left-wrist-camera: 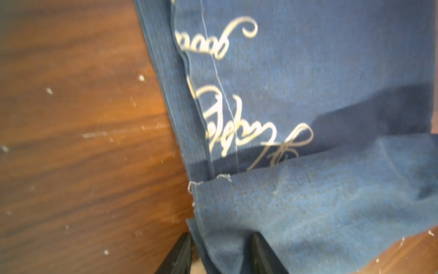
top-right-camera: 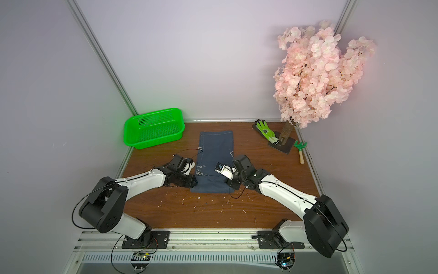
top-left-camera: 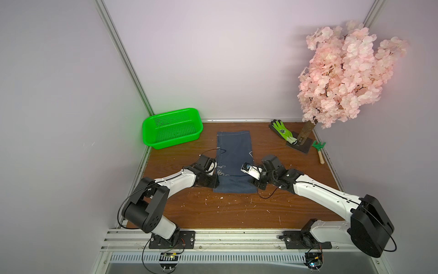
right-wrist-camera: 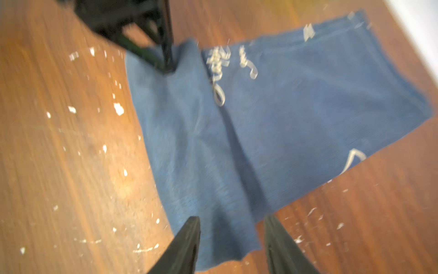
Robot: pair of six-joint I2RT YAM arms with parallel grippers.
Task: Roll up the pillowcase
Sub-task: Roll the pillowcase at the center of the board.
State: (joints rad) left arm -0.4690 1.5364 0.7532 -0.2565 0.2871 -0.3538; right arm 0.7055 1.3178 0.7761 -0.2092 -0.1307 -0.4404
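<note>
The dark blue pillowcase (top-left-camera: pixel 234 151) (top-right-camera: pixel 215 147) lies as a long strip across the middle of the wooden table (top-left-camera: pixel 213 213). Its near end is folded over into a plain flap (top-left-camera: pixel 234 186). My left gripper (top-left-camera: pixel 215 183) (left-wrist-camera: pixel 221 239) is at the flap's left near corner, jaws apart, with the cloth edge bunched between the fingers (left-wrist-camera: pixel 184 251). At the right near corner, my right gripper (top-left-camera: pixel 255 184) (right-wrist-camera: pixel 232 223) is open well above the cloth. White cursive lettering (left-wrist-camera: pixel 237 123) shows beyond the fold. The right wrist view shows the left gripper (right-wrist-camera: pixel 166 59) on the cloth's left near corner.
A green basket (top-left-camera: pixel 173 128) stands at the back left. A green-and-black glove (top-left-camera: pixel 282 131), a pink blossom tree (top-left-camera: pixel 343 71) on a dark base and a small hand rake (top-left-camera: pixel 318 148) are at the back right. White flecks dot the table's front.
</note>
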